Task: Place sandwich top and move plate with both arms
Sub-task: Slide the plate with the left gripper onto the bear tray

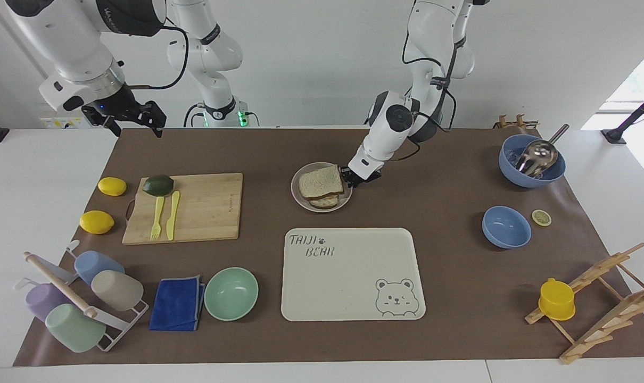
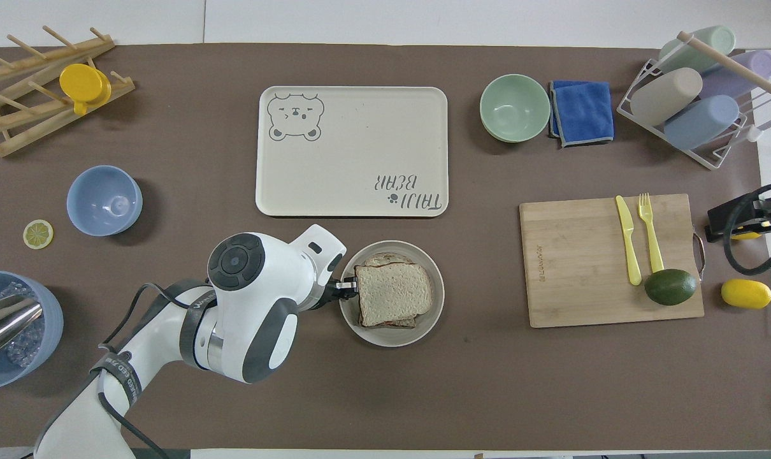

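Note:
The sandwich top [image 1: 320, 181] lies flat on the stacked sandwich on the plate [image 1: 302, 200], which sits nearer to the robots than the bear tray. In the overhead view the bread [image 2: 393, 293] covers most of the plate [image 2: 392, 339]. My left gripper [image 1: 347, 178] is low at the plate's rim on the side toward the left arm's end, next to the bread's edge; it shows in the overhead view too [image 2: 347, 288]. My right gripper [image 1: 135, 121] is open and empty, up in the air over the mat's edge at the right arm's end [image 2: 742, 220].
The cream bear tray [image 1: 354, 298] lies farther from the robots than the plate. A cutting board [image 1: 205, 213] with knife, fork and avocado is toward the right arm's end, with two lemons [image 1: 96, 222]. A mint bowl [image 1: 231, 293], blue bowls [image 1: 506, 227], cloth and racks stand around.

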